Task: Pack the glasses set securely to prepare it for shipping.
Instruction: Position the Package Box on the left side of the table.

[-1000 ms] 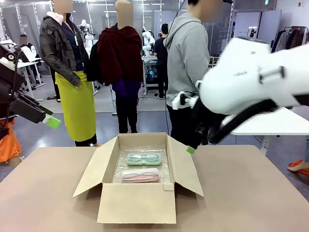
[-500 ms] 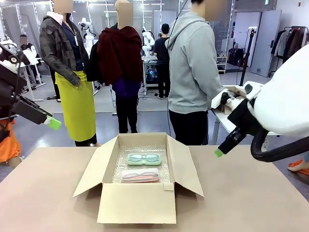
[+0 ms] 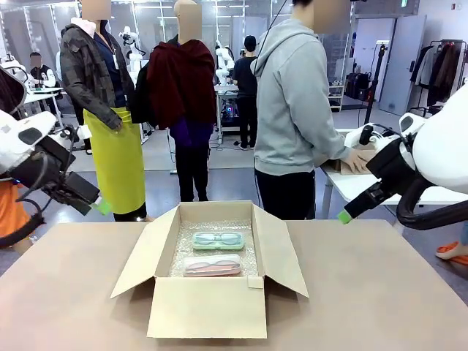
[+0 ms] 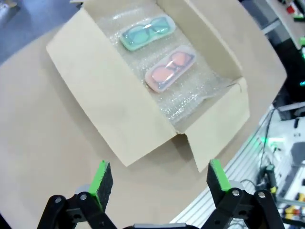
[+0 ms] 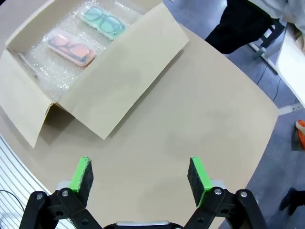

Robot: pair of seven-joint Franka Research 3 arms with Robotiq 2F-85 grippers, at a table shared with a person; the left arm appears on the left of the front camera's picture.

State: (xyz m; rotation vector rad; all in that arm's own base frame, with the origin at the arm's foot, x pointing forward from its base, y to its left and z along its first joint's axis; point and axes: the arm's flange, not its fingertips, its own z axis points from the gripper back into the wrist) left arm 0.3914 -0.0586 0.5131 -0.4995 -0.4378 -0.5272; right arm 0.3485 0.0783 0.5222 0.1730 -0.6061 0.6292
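The glasses set lies in an open cardboard box [image 3: 208, 307] on bubble wrap: a mint green case [image 3: 218, 240] farther back and a clear pinkish case [image 3: 212, 265] nearer me, side by side. All flaps of the box stand open. My left gripper [image 3: 101, 207] hovers high off the table's left edge, open and holding nothing. My right gripper [image 3: 344, 216] hangs above the table to the right of the box, open as well. The left wrist view looks down on the mint case [image 4: 146, 32] and pinkish case [image 4: 170, 70] beyond its gripper [image 4: 156, 179]. The right wrist view has the mint case [image 5: 102, 21] and pinkish case [image 5: 69, 46] beyond its gripper [image 5: 138, 176].
The brown tabletop [image 3: 380, 292] is bare around the box. A person in a grey hoodie [image 3: 292, 110] stands at the far edge, turned toward a white side table [image 3: 351, 183] on the right. Other people stand farther back.
My right arm has swung away from the box's right flap, out to the right and a little up. My left gripper has dropped lower and edged a little right. The cases have not moved.
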